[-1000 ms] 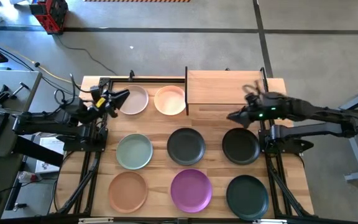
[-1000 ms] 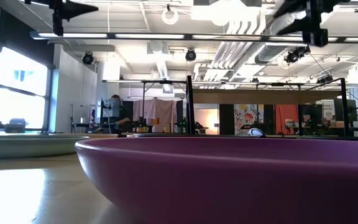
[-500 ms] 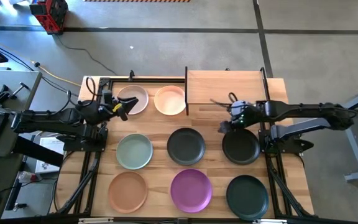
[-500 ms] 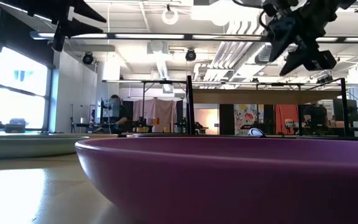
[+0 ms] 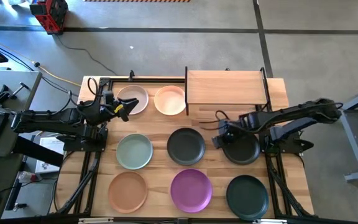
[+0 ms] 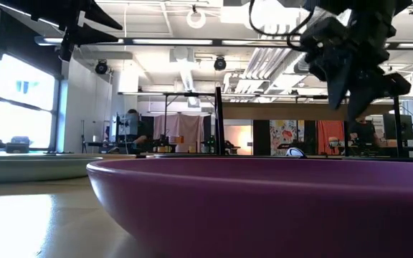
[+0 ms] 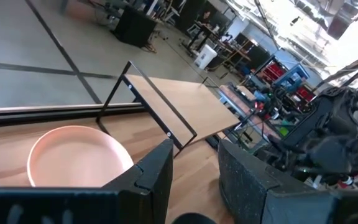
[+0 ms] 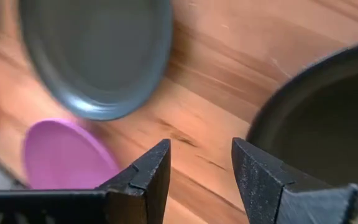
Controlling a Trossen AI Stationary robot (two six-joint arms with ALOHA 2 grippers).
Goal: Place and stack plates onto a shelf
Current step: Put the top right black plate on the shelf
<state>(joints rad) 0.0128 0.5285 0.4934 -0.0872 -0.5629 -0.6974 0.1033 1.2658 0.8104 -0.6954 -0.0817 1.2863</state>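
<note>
Table inventory, high view, running from 9 o'clock to 3 o'clock.

Left gripper [image 5: 128,107]: hovering over the beige plate [image 5: 135,99] at about 10 o'clock, fingers parted, grasping nothing. Its wrist view is showing the gap between the fingers and the peach plate [image 7: 79,157] past them.

Plates, column nearest 9 o'clock: the beige plate is lying at the far edge, the sage green plate [image 5: 134,151] in the middle row, the terracotta plate [image 5: 128,190] toward 7 o'clock.

Centre column: peach plate [image 5: 169,100] is sitting just beside the shelf's edge; a charcoal plate [image 5: 186,146] is lying at table centre; the purple plate [image 5: 191,190] at 6 o'clock, filling the low view.

Shelf [image 5: 225,87]: standing at 1 o'clock, its board bare.

Right gripper [image 5: 217,142]: released, holding nothing, hanging at the 9 o'clock rim of the second black plate [image 5: 241,148], between the two dark plates.

Dark green plate [image 5: 247,195]: resting at 5 o'clock.
</note>
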